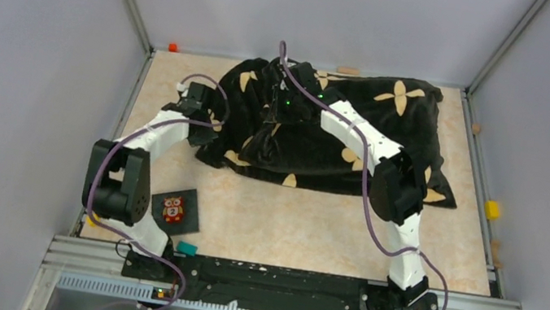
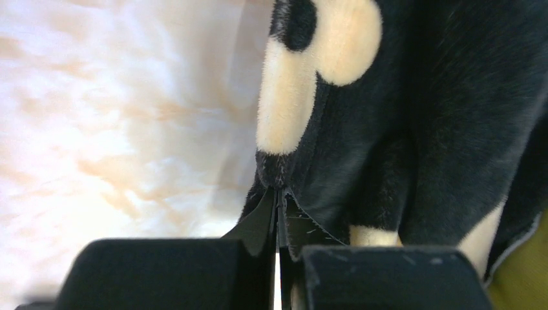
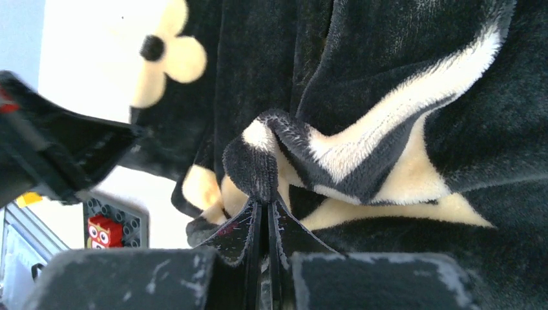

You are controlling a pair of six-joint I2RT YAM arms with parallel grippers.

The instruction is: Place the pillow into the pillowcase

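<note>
Left wrist view: my left gripper [image 2: 279,194] is pinched tight on the edge of the pillowcase [image 2: 400,142], a nub of black plush caught between the closed fingertips. This grip sits straight beyond the owl card [image 1: 174,209] on the table [image 1: 302,225].

My right gripper [image 3: 262,201] is clamped just as firmly on a folded lip of the same fabric. It holds farther from the owl card and off to its right, up on the crown of the heap.

The sack lies mounded beyond the card and spreads away to its right. It looks fuller than flat cloth would. I see no white of the pillow from above, so I judge it to be under or inside the fabric. A yellow-green sliver [image 2: 526,278] at the corner of my left wrist view may be its edge band, though I cannot be sure.

I expect the case to handle as light, limp and drapey, with a velvety pile that could slide between smooth pads. It should be taken at the stitched hem, one layer per gripper, so the mouth can be spread. The pillow I judge soft and bulky; a corner or the banded edge would compress enough to hold.
</note>
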